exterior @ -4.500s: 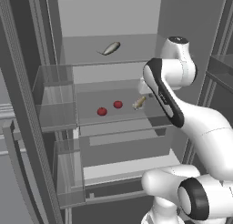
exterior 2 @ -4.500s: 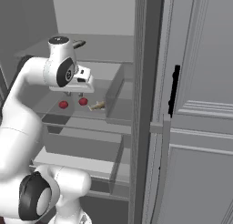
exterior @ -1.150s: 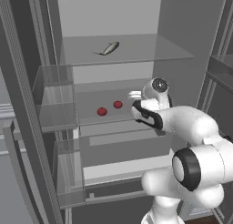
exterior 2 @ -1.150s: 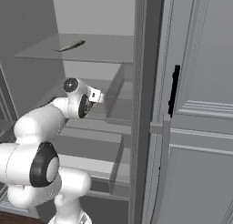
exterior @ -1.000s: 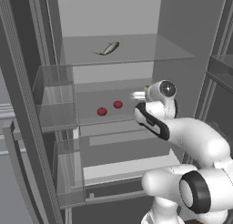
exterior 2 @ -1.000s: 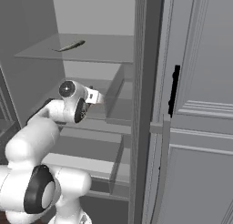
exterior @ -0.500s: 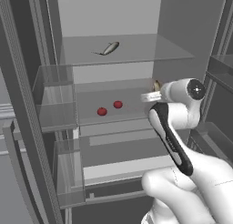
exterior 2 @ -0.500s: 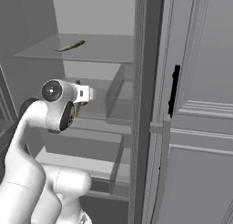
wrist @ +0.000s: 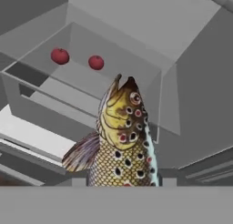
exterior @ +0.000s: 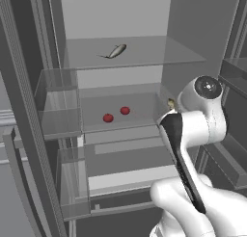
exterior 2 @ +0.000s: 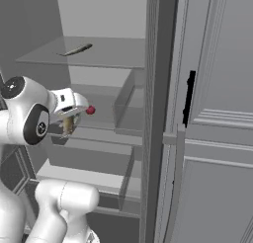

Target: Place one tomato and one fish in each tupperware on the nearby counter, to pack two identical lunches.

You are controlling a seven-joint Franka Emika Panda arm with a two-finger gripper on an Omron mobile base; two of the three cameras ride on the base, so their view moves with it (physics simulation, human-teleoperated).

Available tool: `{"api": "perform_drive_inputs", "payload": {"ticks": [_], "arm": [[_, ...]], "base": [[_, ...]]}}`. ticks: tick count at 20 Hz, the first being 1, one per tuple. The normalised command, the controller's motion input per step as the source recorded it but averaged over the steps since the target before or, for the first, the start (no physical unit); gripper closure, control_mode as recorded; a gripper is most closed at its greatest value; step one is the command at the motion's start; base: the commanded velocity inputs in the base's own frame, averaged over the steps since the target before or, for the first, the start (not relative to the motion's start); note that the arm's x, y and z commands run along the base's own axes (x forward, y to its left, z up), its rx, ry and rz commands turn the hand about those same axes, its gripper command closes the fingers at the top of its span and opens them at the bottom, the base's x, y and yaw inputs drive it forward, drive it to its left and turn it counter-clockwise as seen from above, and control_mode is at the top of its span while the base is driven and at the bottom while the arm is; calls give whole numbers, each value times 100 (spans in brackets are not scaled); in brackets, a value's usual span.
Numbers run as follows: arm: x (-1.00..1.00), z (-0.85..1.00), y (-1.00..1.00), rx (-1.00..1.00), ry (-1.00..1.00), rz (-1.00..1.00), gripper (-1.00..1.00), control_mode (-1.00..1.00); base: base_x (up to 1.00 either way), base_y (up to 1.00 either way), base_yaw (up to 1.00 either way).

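My gripper (exterior 2: 69, 119) is shut on a fish (wrist: 123, 141), a spotted yellow-brown one whose head points away from the hand in the hand view. A bit of that fish (exterior: 170, 104) pokes out beside the wrist, in front of the middle fridge shelf. Two red tomatoes (exterior: 108, 118) (exterior: 125, 110) lie on that shelf, left of and beyond the gripper; the hand view has them at the upper left (wrist: 60, 56) (wrist: 96, 62). A second, silvery fish (exterior: 116, 51) rests on the upper glass shelf. The tupperware and the counter are out of view.
Open fridge with glass shelves (exterior: 144, 58), clear side bins (exterior: 55, 120) and a drawer (exterior: 125, 164) below. The fridge's grey side post (exterior 2: 153, 113) stands right of the arm. A panelled door with a dark handle (exterior 2: 189, 99) is further right.
The gripper closed on the fish that lay right of the tomatoes, then drew back out of the shelf and turned with it. Tomatoes and upper fish have not moved.
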Motion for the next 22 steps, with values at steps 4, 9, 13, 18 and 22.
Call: {"api": "perform_drive_inputs", "payload": {"ticks": [4,9,13,18,22], "arm": [[-7,-1,0,0,0,-1,100,-100],[-18,-5,0,-1,0,1,100,100],[0,0,0,0,0,0,100,100],[0,0,0,0,0,0,100,100],[0,0,0,0,0,0,100,100]], "base": [[0,0,0],[-80,-28,4],[-99,-14,8],[-75,0,13],[-64,0,14]]}}
